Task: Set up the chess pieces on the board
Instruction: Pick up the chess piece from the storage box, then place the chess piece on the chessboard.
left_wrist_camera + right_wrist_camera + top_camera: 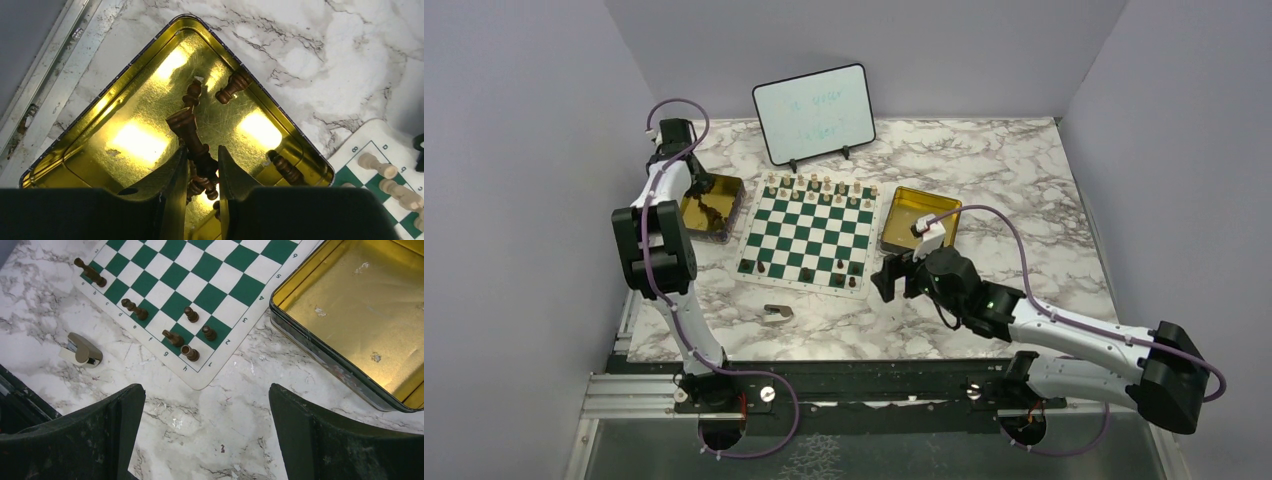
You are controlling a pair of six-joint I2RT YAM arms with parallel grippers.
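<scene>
The green-and-white board [809, 232] lies mid-table. Light tan pieces [822, 187] fill its far rows, and a few dark brown pieces [849, 275] stand on its near rows. My left gripper [202, 160] is over the left gold tin [125, 100], shut on a dark brown piece [187, 130] that sticks out past the fingertips. More dark pieces [232, 85] lie loose in that tin. My right gripper [205, 400] is open and empty over bare marble, just off the board's near right corner [200, 377]. Several dark pieces [190, 352] stand there.
The right gold tin [350, 305] stands beside the board with nothing in it. A solid grey-brown object like a stapler lies on the marble in front of the board. A white whiteboard [814, 112] stands behind the board. Walls close in the left, right and back.
</scene>
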